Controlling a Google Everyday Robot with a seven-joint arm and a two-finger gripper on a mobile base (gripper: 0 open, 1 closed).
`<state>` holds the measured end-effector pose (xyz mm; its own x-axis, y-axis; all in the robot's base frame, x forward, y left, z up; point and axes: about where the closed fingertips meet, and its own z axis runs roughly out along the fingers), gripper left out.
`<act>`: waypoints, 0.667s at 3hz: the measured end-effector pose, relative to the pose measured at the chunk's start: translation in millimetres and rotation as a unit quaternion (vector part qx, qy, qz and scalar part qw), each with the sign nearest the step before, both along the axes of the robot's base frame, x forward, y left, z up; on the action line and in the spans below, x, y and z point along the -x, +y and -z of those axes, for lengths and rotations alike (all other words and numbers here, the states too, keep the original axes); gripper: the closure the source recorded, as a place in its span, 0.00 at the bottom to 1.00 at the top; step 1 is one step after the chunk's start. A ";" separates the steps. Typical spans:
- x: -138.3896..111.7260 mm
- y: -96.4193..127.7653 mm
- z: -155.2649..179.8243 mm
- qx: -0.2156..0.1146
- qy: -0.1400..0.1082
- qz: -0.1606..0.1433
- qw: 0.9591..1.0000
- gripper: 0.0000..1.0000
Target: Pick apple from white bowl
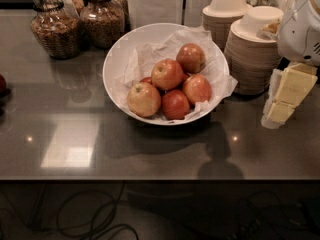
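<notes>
The white bowl (pixel 116 59) stands in the middle of the dark counter, lined with crumpled white paper and holding several apples. The apple (pixel 167 74), orange-red with a pale blush around its stem, lies on top near the bowl's centre. A paler yellow apple (pixel 143 99) lies at the front left, and darker red apples (pixel 176 104) lie at the front. My gripper (pixel 282 101), cream-yellow under a white arm housing (pixel 300 29), hangs at the right edge of the view, to the right of the bowl and apart from it.
Two stacks of beige disposable bowls (pixel 252 49) stand to the right of the bowl, towards the back, close to my gripper. Two glass jars (pixel 55 26) of snacks stand at the back left. A dark red object (pixel 2 84) sits at the left edge. The counter's front edge (pixel 150 180) runs below the bowl.
</notes>
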<state>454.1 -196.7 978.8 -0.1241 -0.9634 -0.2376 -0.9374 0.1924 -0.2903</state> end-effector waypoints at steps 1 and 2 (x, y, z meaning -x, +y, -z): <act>-17.0 15.3 0.4 -0.017 -0.014 -0.032 0.999 0.00; -17.2 15.4 0.6 -0.017 -0.014 -0.033 0.999 0.00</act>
<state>471.4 -181.2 978.2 -0.0533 -0.9604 -0.2733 -0.9397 0.1409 -0.3116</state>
